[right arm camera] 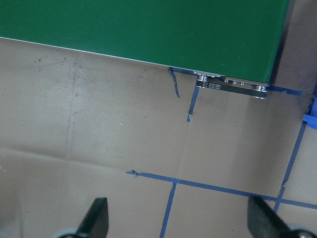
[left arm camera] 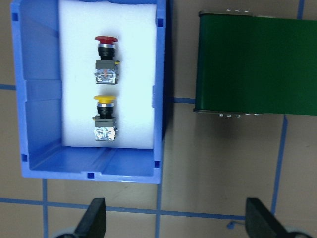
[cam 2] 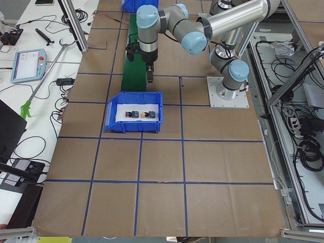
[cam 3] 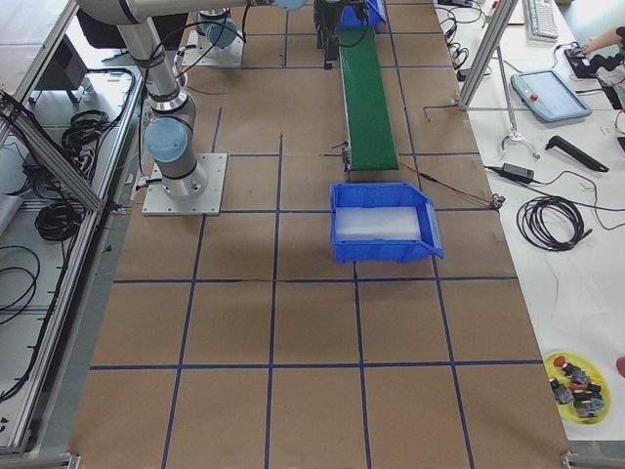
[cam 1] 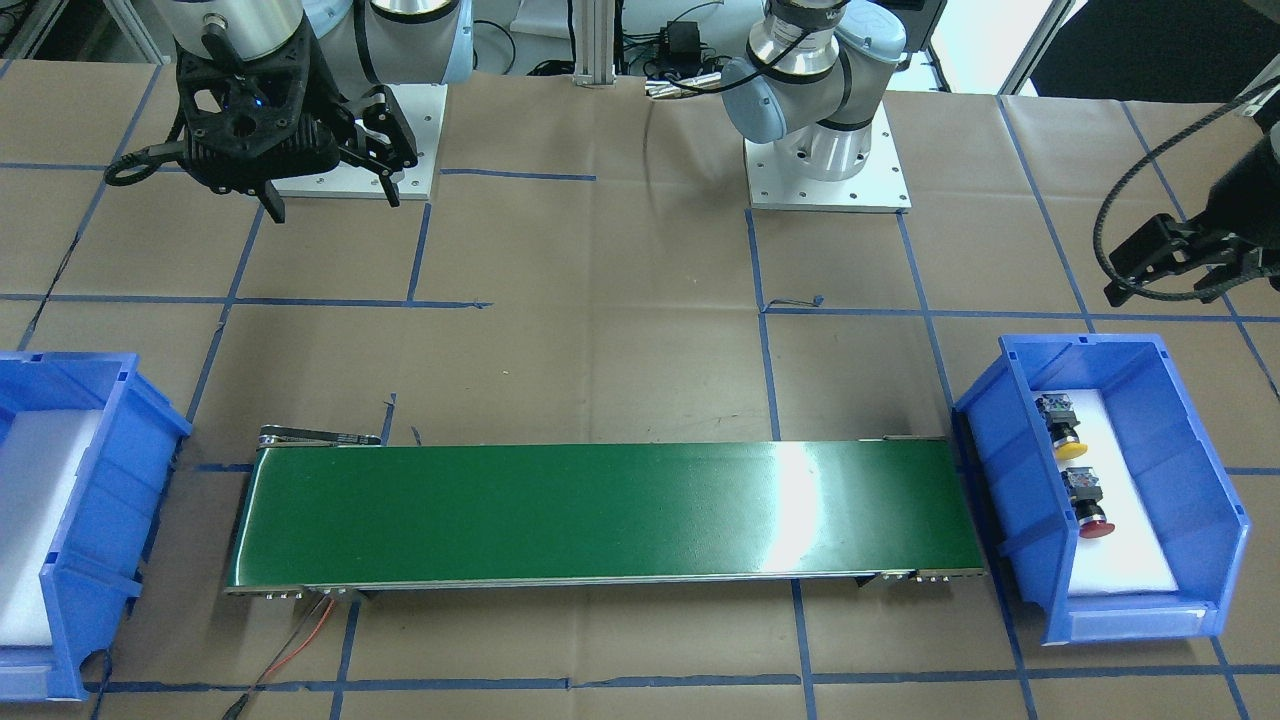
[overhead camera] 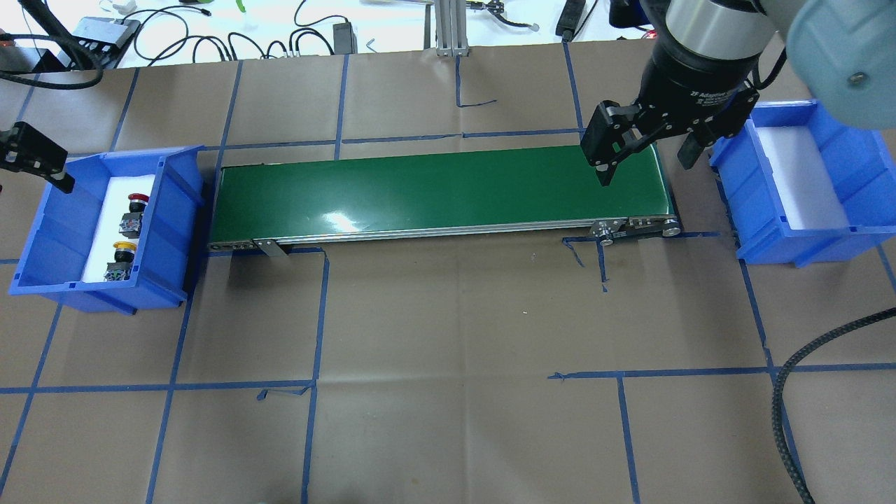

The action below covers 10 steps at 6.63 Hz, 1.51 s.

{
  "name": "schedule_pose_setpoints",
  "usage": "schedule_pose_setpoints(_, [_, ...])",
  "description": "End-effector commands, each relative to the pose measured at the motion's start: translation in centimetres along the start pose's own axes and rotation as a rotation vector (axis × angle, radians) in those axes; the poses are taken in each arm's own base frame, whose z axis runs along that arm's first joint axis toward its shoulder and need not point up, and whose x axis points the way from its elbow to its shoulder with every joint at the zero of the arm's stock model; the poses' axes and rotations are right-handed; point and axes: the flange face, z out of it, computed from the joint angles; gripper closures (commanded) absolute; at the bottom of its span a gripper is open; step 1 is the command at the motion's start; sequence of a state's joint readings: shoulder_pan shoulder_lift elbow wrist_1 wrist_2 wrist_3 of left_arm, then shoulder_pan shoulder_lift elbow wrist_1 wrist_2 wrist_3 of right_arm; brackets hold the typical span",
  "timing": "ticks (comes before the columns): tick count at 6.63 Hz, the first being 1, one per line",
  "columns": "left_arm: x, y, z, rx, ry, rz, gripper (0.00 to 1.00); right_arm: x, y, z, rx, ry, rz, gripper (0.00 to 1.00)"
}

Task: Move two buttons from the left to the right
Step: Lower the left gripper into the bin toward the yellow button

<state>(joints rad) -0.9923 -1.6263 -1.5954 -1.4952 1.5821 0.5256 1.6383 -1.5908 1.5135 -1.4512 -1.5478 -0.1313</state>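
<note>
- At far left: left gripper (left arm camera: 177, 219), jaws wide, empty, near blue bin (left arm camera: 29, 89).
- On foam (left arm camera: 133, 49) inside: red-capped button (left arm camera: 105, 59), yellow-capped button (left arm camera: 104, 119), lying close; risk of wide jaws nudging neighbour or clipping wall.
- Over bare table on robot's side of conveyor: right gripper (overhead camera: 647, 164), wide, empty.

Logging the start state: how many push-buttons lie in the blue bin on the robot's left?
2. The red button lies farther from the robot in the left bin, the yellow button nearer, both on white foam; none looks hidden.

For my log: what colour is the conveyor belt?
Dark green. The conveyor belt shows best in overhead exterior view.
</note>
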Motion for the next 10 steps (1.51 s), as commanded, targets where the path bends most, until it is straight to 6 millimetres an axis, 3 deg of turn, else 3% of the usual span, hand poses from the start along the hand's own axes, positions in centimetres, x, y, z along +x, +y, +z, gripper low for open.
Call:
schedule_pose_setpoints(1, [-3.5, 0.1, 2.1, -0.023, 0.016, 0.015, 0.0, 0.0, 0.0, 0.0, -0.001, 0.0, -0.001, 0.0])
schedule_pose_setpoints(2, [-3.4, 0.1, 4.0, -0.013, 0.012, 0.016, 0.01, 0.0, 0.0, 0.0, -0.001, 0.0, -0.001, 0.0])
schedule_pose_setpoints(4, [-2.9, 0.6, 10.9, 0.029, -0.01, 0.023, 0.01, 0.0, -0.1, 0.1, -0.001, 0.0, -0.002, 0.0])
schedule_pose_setpoints(10, [-4.2, -2.2, 19.0, 0.032, -0.004, 0.128, 0.01, 0.0, -0.1, 0.1, 0.0, -0.002, -0.002, 0.0])
